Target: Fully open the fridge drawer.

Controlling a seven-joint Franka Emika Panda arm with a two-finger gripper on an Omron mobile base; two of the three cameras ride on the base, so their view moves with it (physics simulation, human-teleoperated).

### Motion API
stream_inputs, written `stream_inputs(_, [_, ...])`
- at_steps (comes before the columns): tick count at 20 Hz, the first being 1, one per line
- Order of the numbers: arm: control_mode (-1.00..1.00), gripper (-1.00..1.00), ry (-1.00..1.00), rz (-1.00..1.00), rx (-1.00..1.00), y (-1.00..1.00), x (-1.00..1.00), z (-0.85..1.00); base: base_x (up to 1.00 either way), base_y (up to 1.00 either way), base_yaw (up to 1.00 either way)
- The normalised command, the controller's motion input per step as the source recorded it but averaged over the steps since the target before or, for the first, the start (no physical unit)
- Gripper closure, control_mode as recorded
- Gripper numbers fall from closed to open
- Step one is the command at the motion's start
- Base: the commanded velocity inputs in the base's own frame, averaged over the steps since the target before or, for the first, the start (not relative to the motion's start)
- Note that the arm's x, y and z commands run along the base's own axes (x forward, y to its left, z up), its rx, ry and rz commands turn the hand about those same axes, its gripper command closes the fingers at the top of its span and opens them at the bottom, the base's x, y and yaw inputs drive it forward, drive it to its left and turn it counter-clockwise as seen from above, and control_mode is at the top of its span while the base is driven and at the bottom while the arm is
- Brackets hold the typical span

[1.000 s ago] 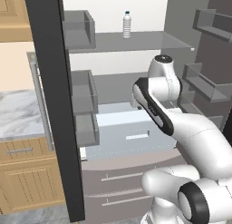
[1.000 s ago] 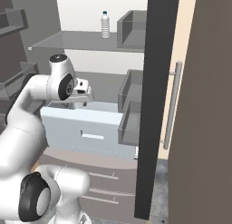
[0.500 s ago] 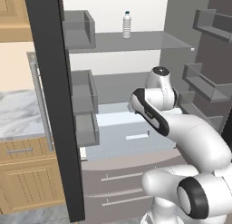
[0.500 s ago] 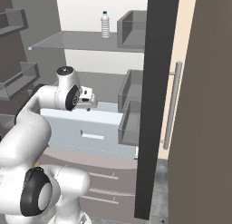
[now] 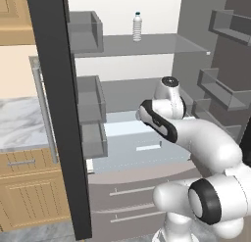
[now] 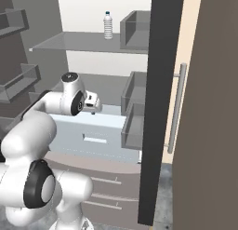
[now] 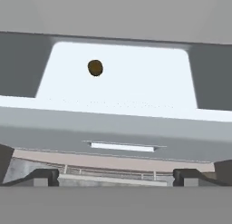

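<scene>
The fridge drawer [image 5: 128, 153] is a wide pale blue-white box, pulled partway out above the grey-brown panels. Its front [image 6: 79, 137] has a small handle slot [image 6: 94, 139] at its centre. In the hand view the drawer front [image 7: 54, 123] runs across the middle, with the slot [image 7: 122, 147] low on it. A small brown round thing [image 7: 95, 67] lies on the drawer's pale floor. My gripper [image 6: 93, 109] hovers above the drawer's open top, apart from the slot. It [image 7: 117, 178] is open, its fingertips [image 7: 43, 176] set wide with nothing between them.
A water bottle [image 5: 137, 26] stands on the glass shelf [image 6: 69, 42]. Grey door bins [image 5: 90, 96] hang on the left door and others [image 5: 220, 89] on the right door. Grey-brown panels with bar handles [image 5: 132, 197] sit below the drawer. A marble counter [image 5: 19, 123] lies left.
The arm has dropped and the hand has come down closer over the drawer. The drawer itself has hardly shifted.
</scene>
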Motion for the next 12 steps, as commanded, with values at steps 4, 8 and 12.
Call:
stream_inputs(4, [-1.00,-1.00,0.00,-0.12,0.06,0.00,0.25,-0.10,0.00,0.00,0.00])
stream_inputs(8, [-1.00,-1.00,0.00,-0.07,0.02,0.00,0.28,-0.11,0.00,0.00,0.00])
stream_inputs(12, [-1.00,-1.00,0.00,-0.01,0.00,0.00,0.22,-0.19,0.00,0.00,0.00])
